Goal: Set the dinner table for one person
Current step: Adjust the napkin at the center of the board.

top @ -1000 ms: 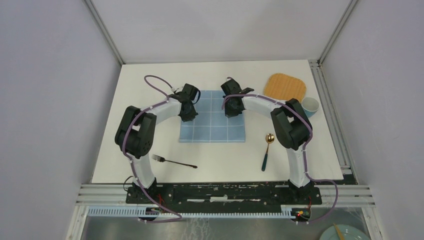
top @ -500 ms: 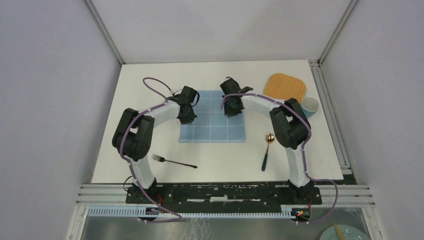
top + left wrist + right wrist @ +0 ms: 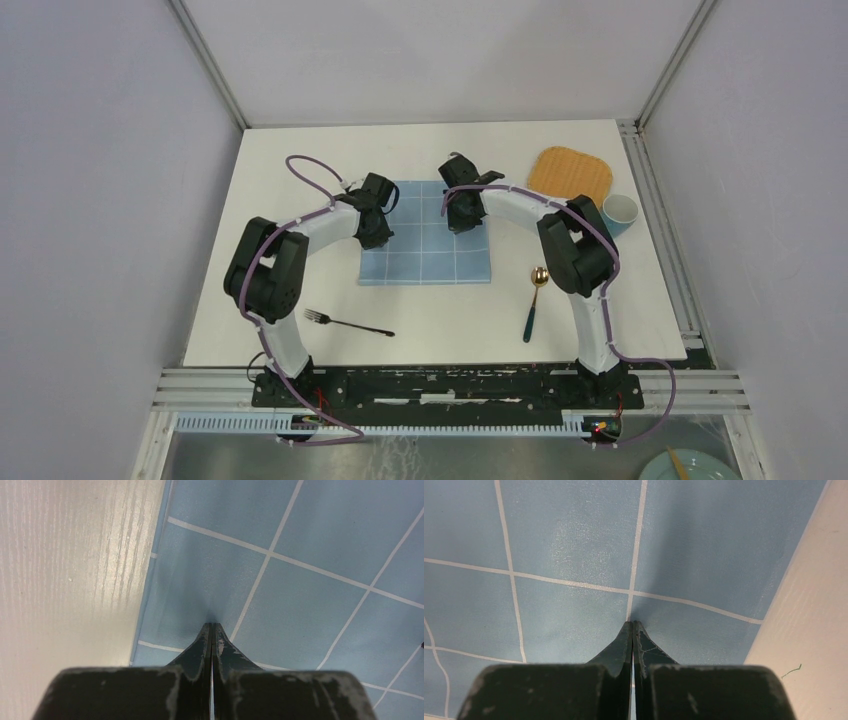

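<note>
Because the dinner table is a broad, rigid white slab filling the middle of the overhead view, I judge it heavy and unyielding. It is nothing to grip, only the matte surface on which the setting is laid out.

Just toward 12 o'clock from the table's centre lies a blue checked cloth, flat and, by its look, thin and soft. It should wrinkle or drag easily, so a hold near its edges suits it best.

The left gripper stands at the cloth's 9 o'clock side, jaws clenched tight together. Its tips press on the fabric just inside the edge. The right gripper is likewise clamped, tips down on the cloth toward 1 o'clock. Whether either has fabric nipped between its tips I cannot tell.

Further out, a fork lies at 7 o'clock and a gold-bowled spoon at 4 o'clock. A woven mat sits at 2 o'clock, with a pale cup just beside it.
</note>
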`<action>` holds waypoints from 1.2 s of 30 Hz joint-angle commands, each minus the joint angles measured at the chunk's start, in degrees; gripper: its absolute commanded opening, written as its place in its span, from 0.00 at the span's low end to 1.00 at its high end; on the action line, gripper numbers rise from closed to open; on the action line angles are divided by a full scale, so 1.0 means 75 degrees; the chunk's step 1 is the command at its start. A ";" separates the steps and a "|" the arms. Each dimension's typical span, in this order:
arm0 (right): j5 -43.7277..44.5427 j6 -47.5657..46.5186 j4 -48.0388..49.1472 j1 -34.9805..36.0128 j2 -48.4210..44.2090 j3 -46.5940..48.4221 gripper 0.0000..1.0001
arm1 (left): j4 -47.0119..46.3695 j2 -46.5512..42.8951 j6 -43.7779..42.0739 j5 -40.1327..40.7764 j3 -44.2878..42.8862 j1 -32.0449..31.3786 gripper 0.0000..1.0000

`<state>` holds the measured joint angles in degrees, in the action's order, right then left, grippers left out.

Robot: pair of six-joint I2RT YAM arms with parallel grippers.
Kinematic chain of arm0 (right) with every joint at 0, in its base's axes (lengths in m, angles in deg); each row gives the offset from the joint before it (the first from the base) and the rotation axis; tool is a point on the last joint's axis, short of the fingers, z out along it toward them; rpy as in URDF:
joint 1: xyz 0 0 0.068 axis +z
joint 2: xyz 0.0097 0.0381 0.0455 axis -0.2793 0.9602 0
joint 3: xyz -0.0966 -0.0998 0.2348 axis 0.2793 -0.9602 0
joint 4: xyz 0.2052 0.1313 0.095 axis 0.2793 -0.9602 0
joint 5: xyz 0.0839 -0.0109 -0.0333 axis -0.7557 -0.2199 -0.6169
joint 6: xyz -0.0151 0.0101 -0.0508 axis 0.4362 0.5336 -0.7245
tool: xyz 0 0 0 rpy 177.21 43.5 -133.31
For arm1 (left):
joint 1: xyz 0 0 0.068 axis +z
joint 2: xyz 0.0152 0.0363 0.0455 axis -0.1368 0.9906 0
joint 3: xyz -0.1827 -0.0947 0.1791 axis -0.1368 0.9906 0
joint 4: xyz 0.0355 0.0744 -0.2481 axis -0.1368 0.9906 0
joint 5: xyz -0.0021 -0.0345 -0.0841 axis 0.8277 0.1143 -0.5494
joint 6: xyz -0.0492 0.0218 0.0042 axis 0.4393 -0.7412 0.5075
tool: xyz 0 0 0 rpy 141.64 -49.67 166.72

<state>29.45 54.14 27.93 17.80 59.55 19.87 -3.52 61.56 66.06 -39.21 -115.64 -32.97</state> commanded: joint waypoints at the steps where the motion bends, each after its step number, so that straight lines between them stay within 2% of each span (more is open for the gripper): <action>1: 0.0170 -0.0114 0.0132 -0.0029 0.0254 0.0296 0.00 | 0.0287 -0.0156 0.0299 -0.0014 0.0108 -0.0076 0.02; 10: 0.0125 -0.0122 -0.0016 -0.0103 0.0385 0.0575 0.00 | 0.0336 -0.0151 0.0229 0.0014 -0.0023 -0.0080 0.02; 15: 0.0396 -0.0118 0.0351 -0.0090 -0.0364 -0.0054 0.02 | 0.0360 -0.0282 0.0131 0.0314 -0.0172 -0.0102 0.02; 22: 0.0670 -0.0287 0.0907 -0.0073 -0.1554 -0.0784 0.07 | 0.0229 -0.0654 -0.0436 0.1405 -0.0455 -0.0138 0.04; 26: 0.0766 -0.0288 0.0872 -0.0073 -0.2166 -0.0851 0.12 | 0.0149 -0.0981 -0.0630 0.1595 -0.0601 -0.0143 0.09; 30: 0.1077 -0.0187 0.0781 -0.0075 -0.2954 -0.1096 0.27 | -0.0204 -0.1659 -0.0940 0.1540 -0.0547 -0.0135 0.13; 36: 0.2025 -0.0186 0.0360 -0.0110 -0.4234 -0.1411 0.31 | -0.0451 -0.2432 -0.1108 0.1405 -0.0440 -0.0142 0.13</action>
<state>38.39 52.74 31.82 17.38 34.26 10.15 -3.73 47.58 60.55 -30.12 -117.61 -33.77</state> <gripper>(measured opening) 0.292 0.132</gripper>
